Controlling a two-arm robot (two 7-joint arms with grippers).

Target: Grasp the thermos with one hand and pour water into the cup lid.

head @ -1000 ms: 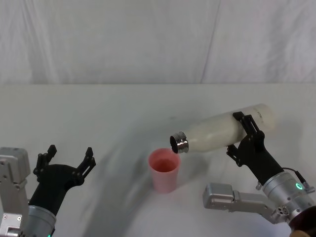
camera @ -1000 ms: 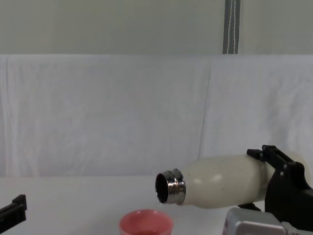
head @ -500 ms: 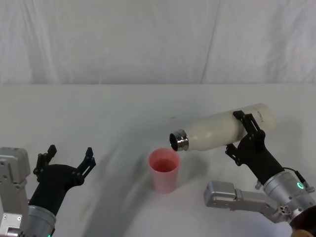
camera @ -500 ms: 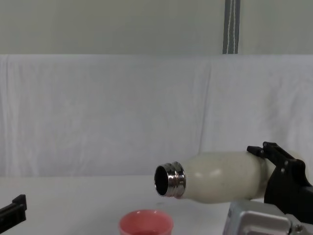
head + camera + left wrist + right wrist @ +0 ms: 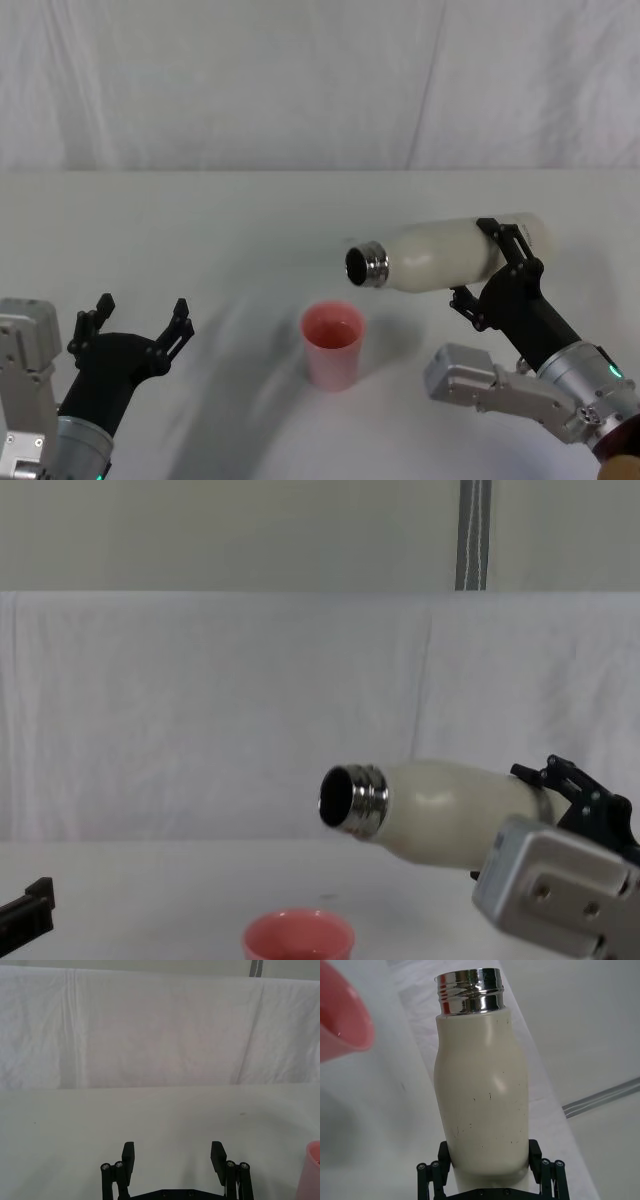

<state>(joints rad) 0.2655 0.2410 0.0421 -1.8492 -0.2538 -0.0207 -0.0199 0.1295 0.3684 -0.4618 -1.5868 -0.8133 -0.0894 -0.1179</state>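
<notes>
Cream-white thermos (image 5: 440,256) hangs nearly level above and right of the pink cup lid, my right gripper (image 5: 497,268) clamped round its slick, rigid lower body; left gripper (image 5: 135,322) open, idle.

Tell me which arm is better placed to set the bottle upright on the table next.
The right. The right gripper is already clamped on the bottle, held tilted above the pink cup lid. The left gripper sits open and far off.
</notes>
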